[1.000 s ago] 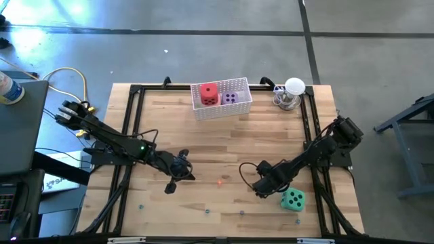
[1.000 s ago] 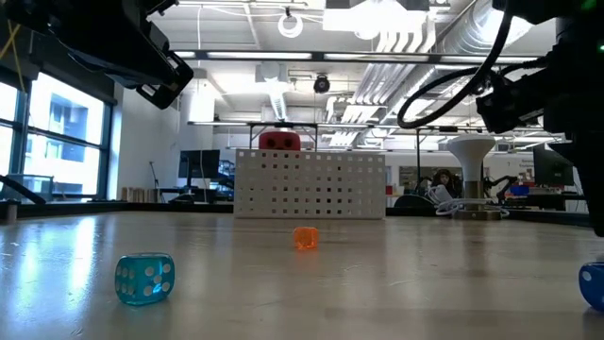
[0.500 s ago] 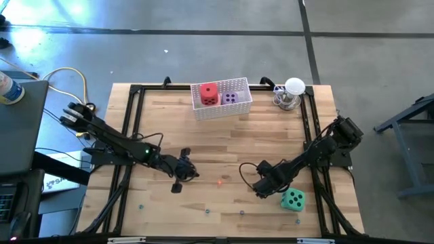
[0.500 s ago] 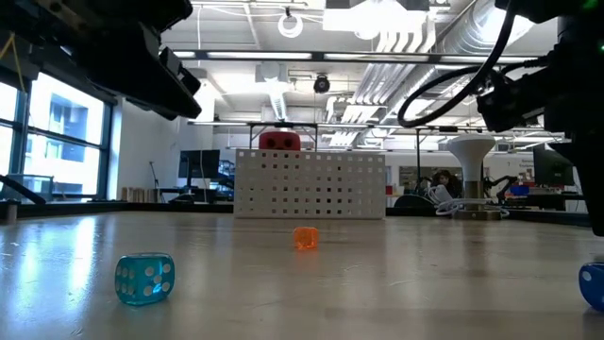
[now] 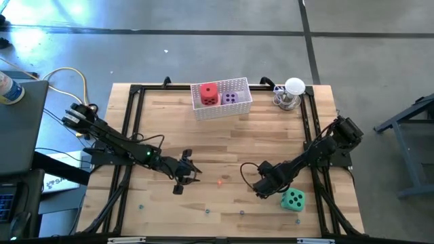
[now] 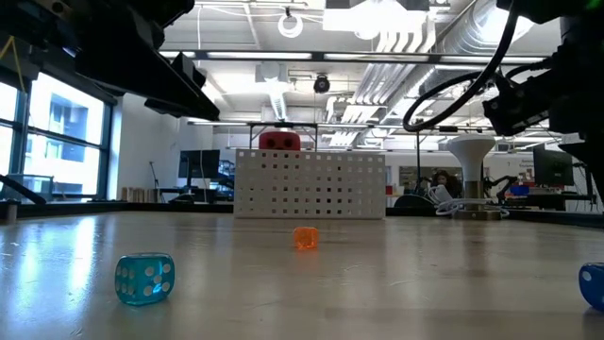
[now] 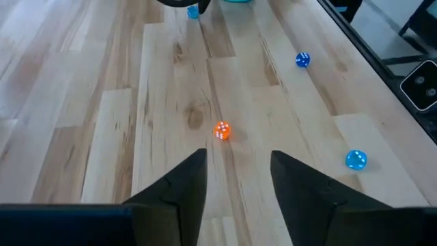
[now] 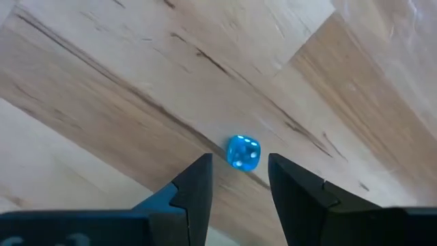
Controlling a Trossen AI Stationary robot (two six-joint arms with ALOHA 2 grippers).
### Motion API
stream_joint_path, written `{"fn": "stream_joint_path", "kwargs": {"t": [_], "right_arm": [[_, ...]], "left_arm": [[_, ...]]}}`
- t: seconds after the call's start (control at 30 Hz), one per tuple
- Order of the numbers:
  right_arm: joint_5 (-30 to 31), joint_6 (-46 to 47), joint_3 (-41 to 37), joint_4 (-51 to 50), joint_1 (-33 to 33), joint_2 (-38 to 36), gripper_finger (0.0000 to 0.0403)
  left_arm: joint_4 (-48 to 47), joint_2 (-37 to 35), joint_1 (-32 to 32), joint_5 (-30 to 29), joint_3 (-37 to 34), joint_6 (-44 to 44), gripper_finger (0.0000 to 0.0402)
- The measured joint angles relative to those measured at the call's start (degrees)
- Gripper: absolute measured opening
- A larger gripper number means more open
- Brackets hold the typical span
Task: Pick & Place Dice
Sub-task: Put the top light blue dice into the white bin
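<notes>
High view: red soft cube with dark pips (image 5: 209, 93) and purple soft cube with dark pips (image 5: 231, 97) inside white perforated basket (image 5: 239, 108) at far edge of wooden worktop (image 5: 224, 139). Teal-green soft cube (image 5: 293, 200) near front right corner, just beside right tool (image 5: 260, 189). Left tool (image 5: 184, 177) over worktop, left of centre.

Low view: small orange die (image 6: 305, 238) in front of basket; small blue translucent die (image 6: 144, 280) nearer.

Left wrist view: fingers (image 7: 181, 186) apart, empty.

Right wrist view: fingers (image 8: 193, 184) apart, unclamped, over another small blue die (image 8: 242, 152).
</notes>
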Motion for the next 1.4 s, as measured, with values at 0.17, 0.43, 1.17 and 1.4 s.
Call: {"fn": "stream_joint_path", "kwargs": {"t": [0.17, 0.43, 1.17, 1.4], "right_arm": [[1.1, -0.1, 0.0, 0.2, 0.0, 0.0, 0.0135], [1.9, -0.1, 0.0, 0.3, 0.4, 0.0, 0.0135], [0.7, -1.0, -2.2, 2.4, 0.7, 0.0, 0.0135], [-0.2, -1.1, -5.6, 7.5, 0.7, -0.4, 0.0135]], "left_arm": [[0.0, 0.0, 0.0, 0.0, 0.0, -0.1, 0.0164], [-0.3, 0.0, 0.0, 0.1, 0.0, -1.6, 0.0164], [-0.2, 0.0, 0.0, 0.8, 0.0, -1.9, 0.0164], [0.0, 0.0, 0.1, 0.7, 0.0, -1.9, 0.0164]]}}
